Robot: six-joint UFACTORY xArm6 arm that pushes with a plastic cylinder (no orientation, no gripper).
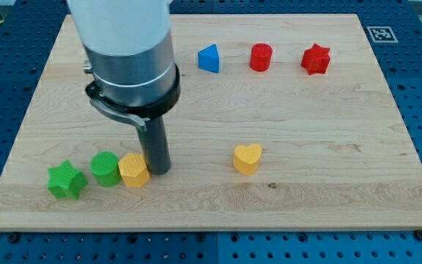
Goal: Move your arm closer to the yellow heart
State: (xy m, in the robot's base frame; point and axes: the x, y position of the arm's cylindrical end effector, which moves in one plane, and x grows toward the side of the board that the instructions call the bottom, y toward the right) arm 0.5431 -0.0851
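The yellow heart (247, 158) lies on the wooden board a little right of the middle, toward the view's bottom. My tip (158, 170) stands on the board well to the left of the heart, right beside a yellow hexagon-like block (133, 170), touching or nearly touching its right side. The wide grey arm body above the rod hides part of the board's upper left.
A green cylinder (105, 169) and a green star (66, 180) stand left of the yellow block in a row. A blue triangle-like block (209, 59), a red cylinder (261, 57) and a red star (315, 59) line the view's top. The board's bottom edge (211, 229) lies near.
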